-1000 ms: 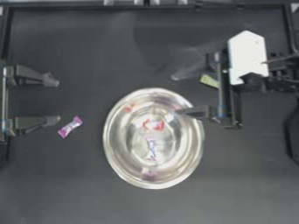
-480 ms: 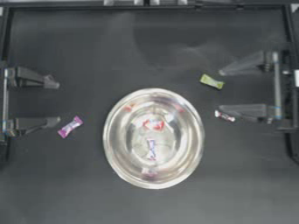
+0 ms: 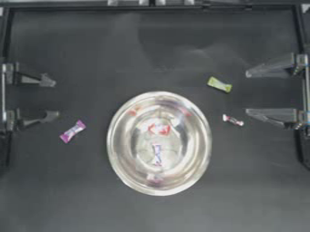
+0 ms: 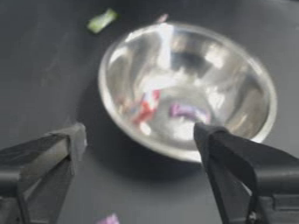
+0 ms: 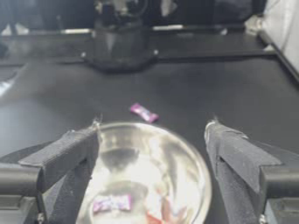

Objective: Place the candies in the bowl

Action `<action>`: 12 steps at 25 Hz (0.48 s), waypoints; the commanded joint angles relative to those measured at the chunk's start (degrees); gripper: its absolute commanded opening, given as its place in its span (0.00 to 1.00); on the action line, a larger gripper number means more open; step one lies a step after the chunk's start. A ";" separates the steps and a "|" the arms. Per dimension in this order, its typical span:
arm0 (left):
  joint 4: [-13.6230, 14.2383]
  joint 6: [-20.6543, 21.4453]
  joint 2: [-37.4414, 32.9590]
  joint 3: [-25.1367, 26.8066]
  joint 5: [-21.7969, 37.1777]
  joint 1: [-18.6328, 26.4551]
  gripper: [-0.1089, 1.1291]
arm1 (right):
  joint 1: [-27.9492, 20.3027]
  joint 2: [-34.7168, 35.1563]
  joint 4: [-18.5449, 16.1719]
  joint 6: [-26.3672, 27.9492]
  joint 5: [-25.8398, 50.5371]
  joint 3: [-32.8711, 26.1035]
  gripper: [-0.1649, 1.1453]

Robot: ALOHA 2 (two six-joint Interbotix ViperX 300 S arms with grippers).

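The silver bowl (image 3: 189, 152) sits mid-table with a red-pink candy (image 3: 159, 130) and a purple candy (image 3: 156, 154) inside. A magenta candy (image 3: 72, 131) lies on the table left of the bowl. On the bowl's right lie a lime green candy (image 3: 219, 84) and a red-white candy (image 3: 232, 120). My right gripper (image 3: 248, 93) is open and empty at the right edge, its fingertips just beyond those two candies. My left gripper (image 3: 53, 99) is open and empty at the left edge. The left wrist view shows the bowl (image 4: 236, 78). The right wrist view shows the bowl (image 5: 178, 166) and the magenta candy (image 5: 144, 113).
A dark frame rail (image 3: 155, 4) borders the table's far edge. The left arm's base (image 5: 119, 43) stands beyond the bowl in the right wrist view. Bare dark table surrounds the bowl on all sides.
My right arm has drawn back to the right edge from beside the bowl's right rim, uncovering the green and red-white candies. The left arm has moved slightly.
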 commanded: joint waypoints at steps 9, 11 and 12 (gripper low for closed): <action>21.01 -21.45 3.43 -3.96 18.11 2.64 0.92 | -1.23 0.26 0.88 0.00 -0.44 0.35 0.89; 22.94 -24.35 4.04 -3.69 19.86 0.62 0.92 | -1.41 0.26 0.88 0.00 -0.44 0.53 0.89; 23.55 -25.40 4.48 -3.52 20.39 -0.44 0.92 | -1.41 0.26 0.88 0.00 -0.44 0.62 0.89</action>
